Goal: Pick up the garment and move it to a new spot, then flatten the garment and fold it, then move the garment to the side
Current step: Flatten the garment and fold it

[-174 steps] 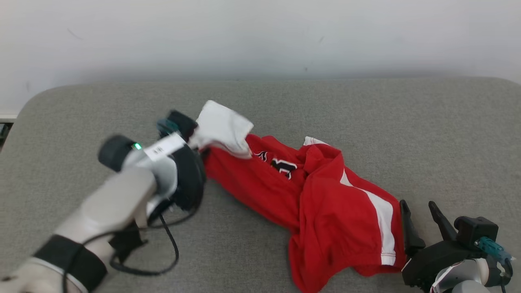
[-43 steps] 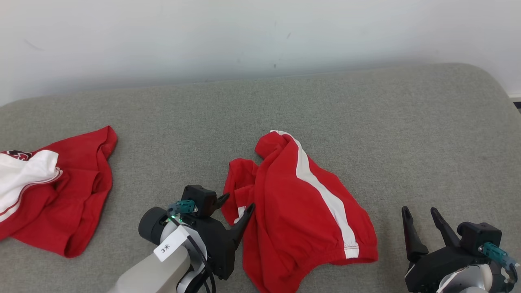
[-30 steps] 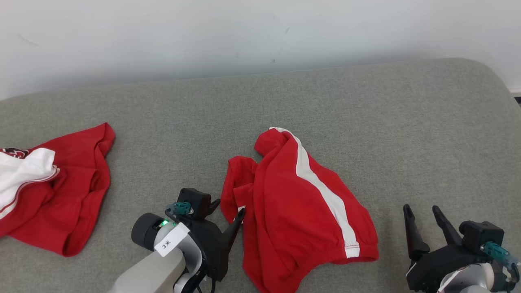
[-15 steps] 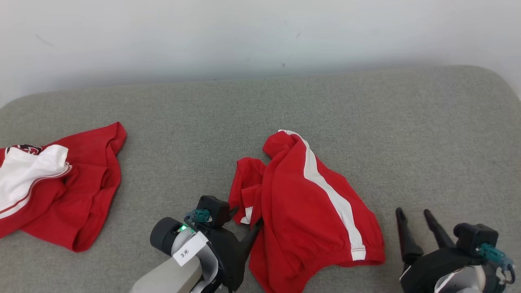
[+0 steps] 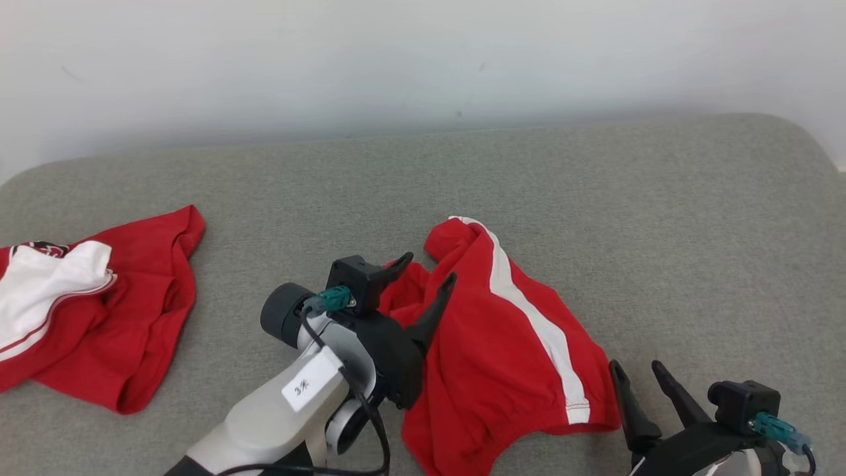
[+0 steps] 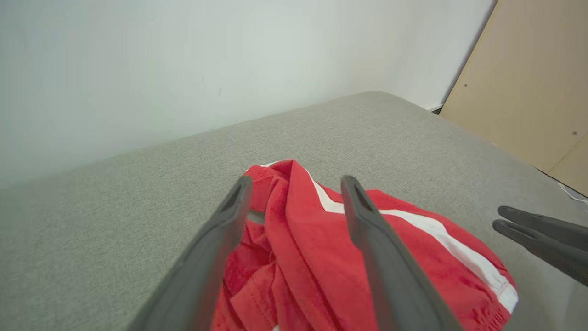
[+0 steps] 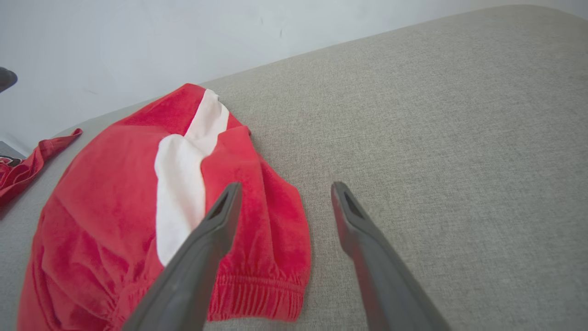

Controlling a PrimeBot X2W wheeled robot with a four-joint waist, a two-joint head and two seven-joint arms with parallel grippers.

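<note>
A crumpled red garment (image 5: 502, 357) with a white side stripe lies in the middle of the grey cushion (image 5: 628, 192). My left gripper (image 5: 429, 266) hovers open over its bunched left edge, one finger on either side of a raised fold. The left wrist view shows the same garment (image 6: 312, 257) under the spread fingers of that gripper (image 6: 296, 180). My right gripper (image 5: 634, 365) stands open at the garment's lower right hem, holding nothing. In the right wrist view this gripper (image 7: 287, 186) has its left finger over the elastic hem of the garment (image 7: 115, 184).
A second red and white garment (image 5: 132, 311) lies crumpled at the cushion's left end, its edge showing as red cloth (image 7: 18, 168) in the right wrist view. A pale wall runs behind the cushion. A wooden panel (image 6: 528, 82) stands past the right end.
My left gripper has moved forward from beside the garment's lower left edge to over its bunched left fold, and has opened. The right gripper sits a little lower in view. The camera shifted slightly.
</note>
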